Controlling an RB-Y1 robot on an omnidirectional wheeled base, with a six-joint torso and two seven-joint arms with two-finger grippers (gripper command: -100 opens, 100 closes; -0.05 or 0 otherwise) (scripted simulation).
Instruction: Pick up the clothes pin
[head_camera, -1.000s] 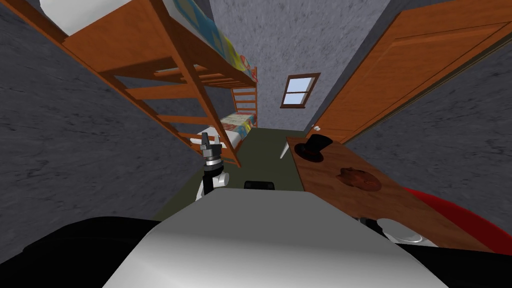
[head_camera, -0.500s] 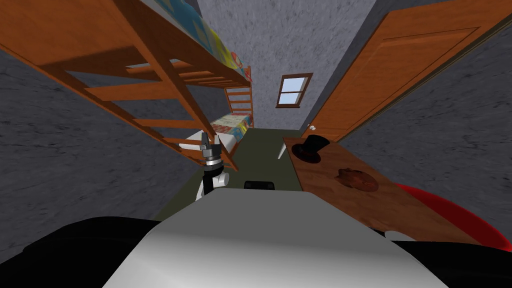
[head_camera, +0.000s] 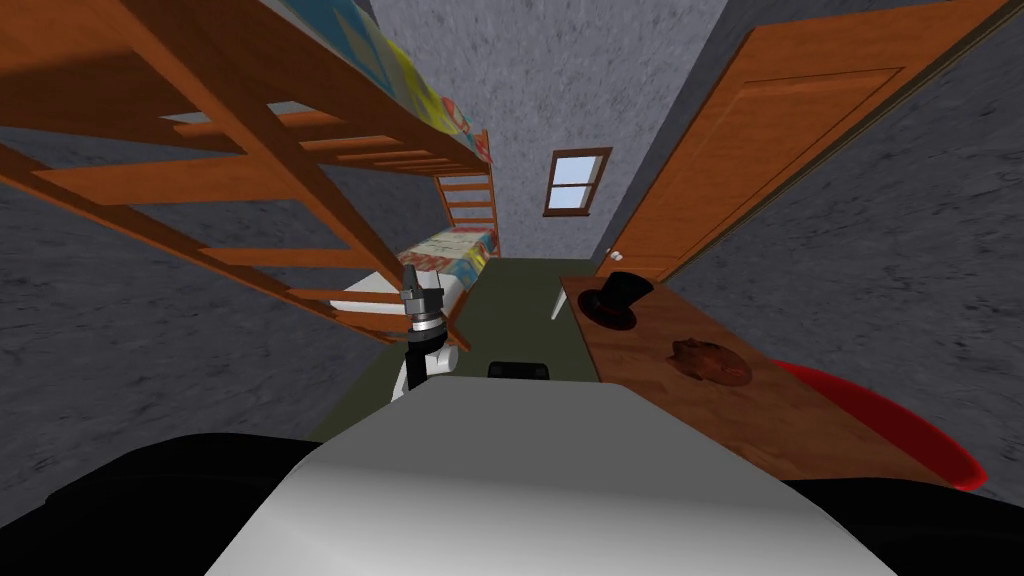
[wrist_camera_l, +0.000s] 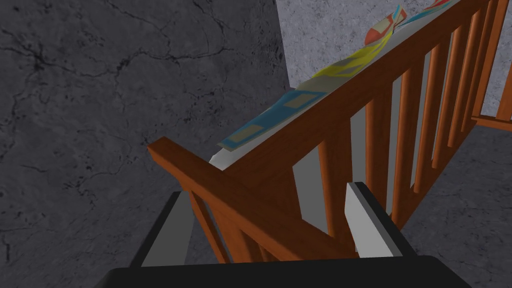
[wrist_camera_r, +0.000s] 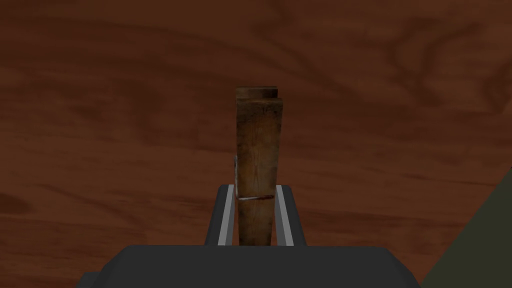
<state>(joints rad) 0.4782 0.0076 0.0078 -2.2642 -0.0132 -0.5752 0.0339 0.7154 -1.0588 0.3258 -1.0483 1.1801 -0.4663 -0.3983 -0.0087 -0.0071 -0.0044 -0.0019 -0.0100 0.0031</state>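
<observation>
My right fingers (wrist_camera_r: 230, 215) are closed on the clothes pin (wrist_camera_r: 257, 165), one blade pressed flat against each of its long sides. The pin is brown, worn wood, and it lies straight between the fingers with its long axis running the same way they do. Its far end reaches well past their tips, and its wire spring (wrist_camera_r: 252, 197) sits level with the tips. I read the grasp as made, so what remains is to draw the pin back along that same axis.

Just beyond the pin's far end is the dark wooden worktop (wrist_camera_r: 125, 125). I cannot tell whether the pin touches it. A corner of olive floor (wrist_camera_r: 480, 240) shows off to one side of the fingers.

My left fingers (wrist_camera_l: 367, 220) stand open and hold nothing. The corner post and rail of the bunk bed (wrist_camera_l: 320, 115) are just past their tips, with patterned bedding (wrist_camera_l: 280, 107) along the rail. The right arm is the one at the pin.

Farther out on the worktop sit a low brown object (head_camera: 710, 360) that I cannot name and a black hat (head_camera: 617, 297). Beyond them are an orange door (head_camera: 800, 150) and a small window (head_camera: 573, 183).

I can read no brand, label or writing on the pin or on anything else.
</observation>
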